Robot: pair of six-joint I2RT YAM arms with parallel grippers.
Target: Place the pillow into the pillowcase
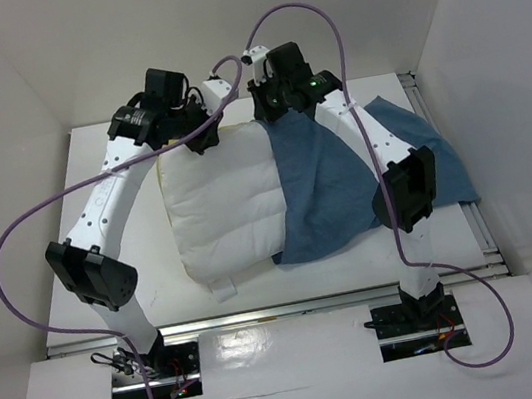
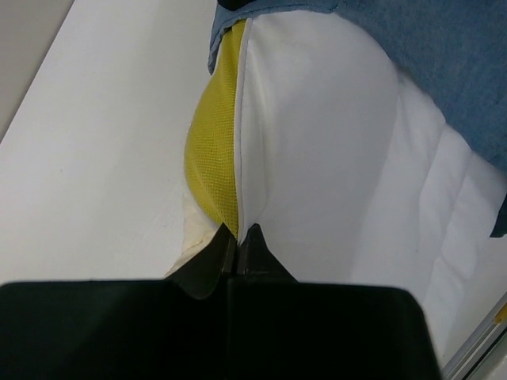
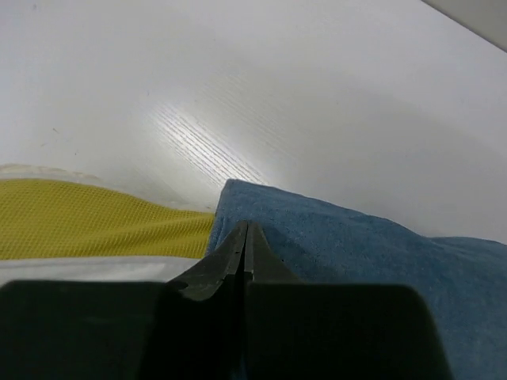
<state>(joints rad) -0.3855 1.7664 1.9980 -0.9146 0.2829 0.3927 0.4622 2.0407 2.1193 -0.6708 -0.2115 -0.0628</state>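
Blue pillowcase, white pillow between shut fingers

No text, brand, number or sign can be read in any view; the small white tag at the pillow's near edge is too small to show any print

surface: white table | on it: pillow, pillowcase overlapping its right side
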